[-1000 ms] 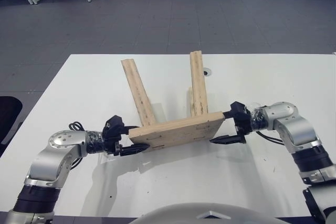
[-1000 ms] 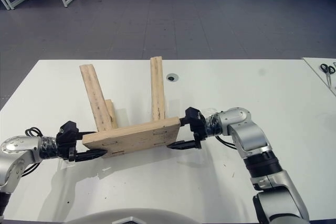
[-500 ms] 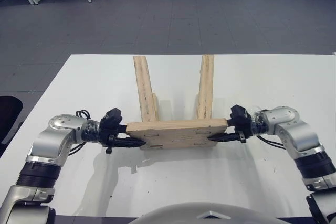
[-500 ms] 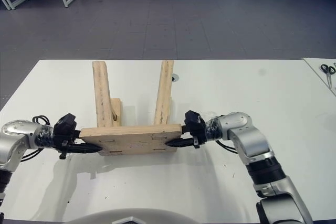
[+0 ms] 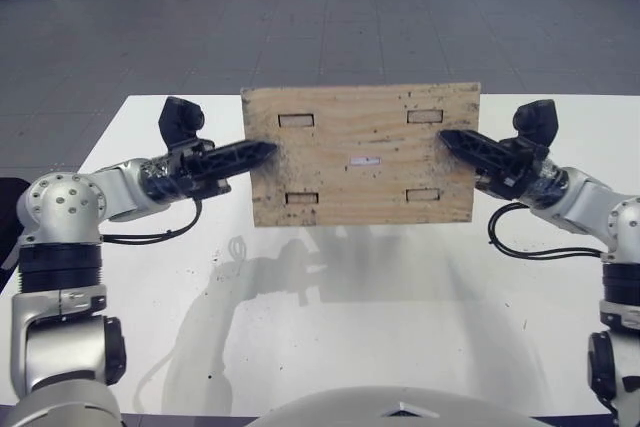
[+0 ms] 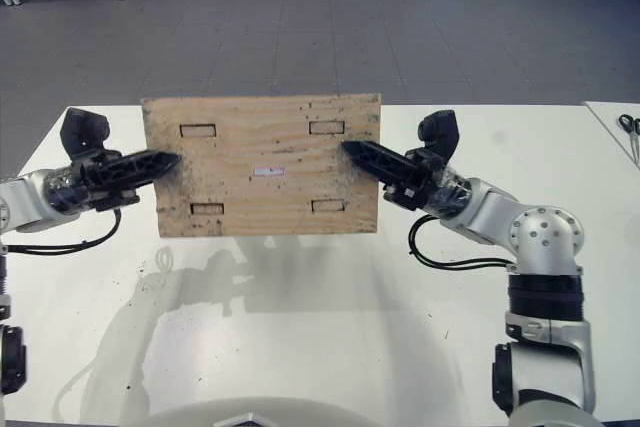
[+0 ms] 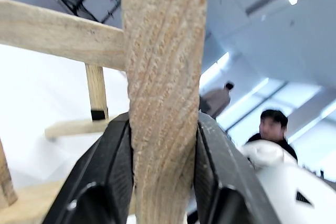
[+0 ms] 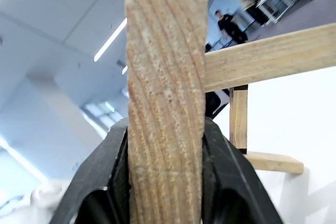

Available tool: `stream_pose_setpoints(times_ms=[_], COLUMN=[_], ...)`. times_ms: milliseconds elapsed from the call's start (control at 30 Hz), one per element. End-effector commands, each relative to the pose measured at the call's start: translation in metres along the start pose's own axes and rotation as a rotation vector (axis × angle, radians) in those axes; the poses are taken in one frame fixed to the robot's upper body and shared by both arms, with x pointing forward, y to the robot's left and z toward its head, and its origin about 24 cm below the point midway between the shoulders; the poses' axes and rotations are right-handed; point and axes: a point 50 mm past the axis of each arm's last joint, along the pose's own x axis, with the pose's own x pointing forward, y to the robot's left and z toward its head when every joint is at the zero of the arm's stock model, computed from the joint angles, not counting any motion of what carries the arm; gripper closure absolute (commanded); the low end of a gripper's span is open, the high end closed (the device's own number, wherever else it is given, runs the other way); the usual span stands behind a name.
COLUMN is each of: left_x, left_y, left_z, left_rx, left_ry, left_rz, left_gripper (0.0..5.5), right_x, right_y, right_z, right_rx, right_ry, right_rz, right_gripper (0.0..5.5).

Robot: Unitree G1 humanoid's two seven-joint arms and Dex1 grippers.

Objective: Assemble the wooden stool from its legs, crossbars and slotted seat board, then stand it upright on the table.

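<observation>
I've got the stool (image 6: 262, 165) held up between both arms over the far half of the desk (image 5: 400, 327). Its seat board (image 5: 362, 155) is turned flat toward the head cam, long edges level. 4 slots (image 5: 296, 120) sit near the board's corners, 2 by the top edge & 2 by the bottom, w/ a small white label (image 5: 366, 161) at the centre.

The left end effector (image 5: 262, 152) is clamped on the board's left edge at about mid-height. The right end effector (image 5: 447, 137) is clamped on the right edge, a bit higher up. Both arms come in from the sides, approx level w/ the board.

Left wrist cam: the board's edge grain runs between the 2 black fingers (image 7: 113, 171), which press tight on both faces. Beyond it 1 of the legs (image 7: 58, 32) juts out from the underside, w/ a thin crossbar (image 7: 97, 90) running to a 2nd leg. Right wrist cam gives the mirror of that: board edge squeezed between the fingers, leg and crossbar beyond.

I can't tell from the head cam whether the legs touch the desk.

Scissors (image 6: 630, 127) lie on a neighbouring surface at the far right edge.
</observation>
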Motion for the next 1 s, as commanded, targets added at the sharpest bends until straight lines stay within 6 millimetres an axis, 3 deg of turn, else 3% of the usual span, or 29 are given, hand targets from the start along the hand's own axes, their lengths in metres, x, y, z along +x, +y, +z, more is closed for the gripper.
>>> stream_pose_setpoints(times_ms=[33,167,200,400,533,733,900,1000], left_x=[0.116,0.131,0.132,0.146,0.136,0.114,0.088,0.087], left_y=[0.060,0.096,0.100,0.099,0.099,0.083,0.084,0.088], left_z=[0.031,0.019,0.016,0.015,0.023,0.058,0.071,0.068], left_rx=[-0.566,-0.727,-0.742,-0.720,-0.711,-0.631,-0.594,-0.566], left_ry=[-0.375,-0.480,-0.495,-0.492,-0.539,-0.681,-0.818,-0.811], left_rz=[0.230,0.479,0.510,0.497,0.469,0.324,0.348,0.374], left_gripper=[4.20,4.20,4.20,3.24,2.87,2.87,2.87,2.68], right_x=[0.066,0.073,0.074,0.086,0.088,0.079,0.057,0.054], right_y=[-0.072,-0.102,-0.104,-0.099,-0.093,-0.066,-0.067,-0.067], right_z=[0.055,0.042,0.041,0.045,0.050,0.086,0.106,0.109], right_rx=[0.487,0.490,0.475,0.353,0.307,0.245,0.276,0.285], right_ry=[-0.447,-0.383,-0.375,-0.292,-0.274,-0.371,-0.561,-0.606], right_rz=[-0.634,-0.716,-0.716,-0.669,-0.587,-0.393,-0.471,-0.460], right_gripper=[4.20,4.20,3.83,2.86,2.10,2.10,2.10,1.48])
